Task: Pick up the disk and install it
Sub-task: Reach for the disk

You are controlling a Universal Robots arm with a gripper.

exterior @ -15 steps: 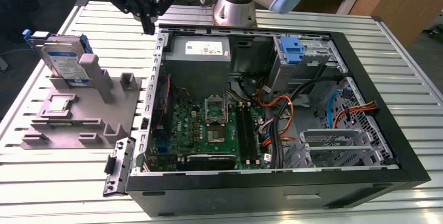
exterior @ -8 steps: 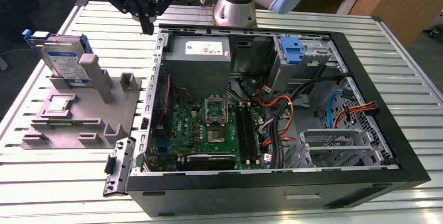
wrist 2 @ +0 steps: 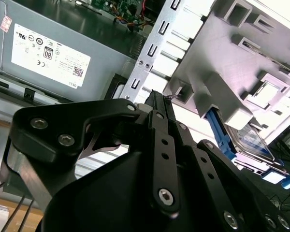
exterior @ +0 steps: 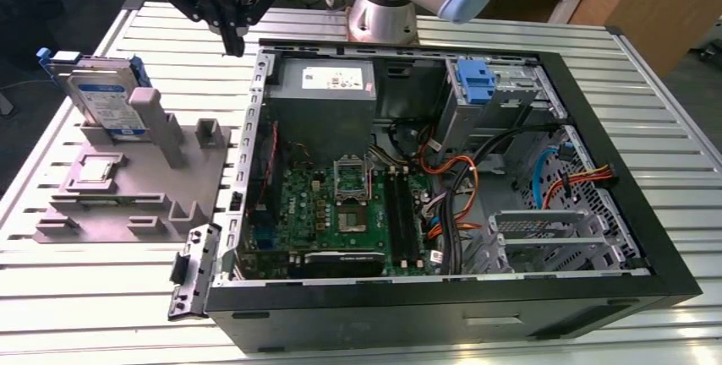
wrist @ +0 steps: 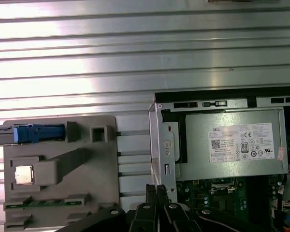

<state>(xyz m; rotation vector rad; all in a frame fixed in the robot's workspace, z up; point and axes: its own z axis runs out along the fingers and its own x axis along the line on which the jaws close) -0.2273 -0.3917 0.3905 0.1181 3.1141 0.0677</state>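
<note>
The disk (exterior: 100, 95) is a silver-grey drive with a white-and-blue label and a blue frame. It stands on edge in the grey plastic stand (exterior: 135, 192) at the exterior view's left. The first wrist view catches the disk (wrist: 34, 133) edge-on as a blue strip, and the second wrist view shows its corner (wrist 2: 249, 140) behind the stand's posts. My gripper (exterior: 233, 41) hangs above the table between the stand and the open computer case (exterior: 451, 297), to the right of the disk and apart from it. Its fingers (wrist: 154, 193) are shut together on nothing.
The case lies open on the slatted metal table (exterior: 90, 297). A grey power-supply box (exterior: 327, 86) with a white sticker is inside near the gripper, with a blue-clipped drive bay (exterior: 479, 82), motherboard (exterior: 338, 204) and loose cables (exterior: 474, 171). The arm's base (exterior: 390, 2) stands behind the case.
</note>
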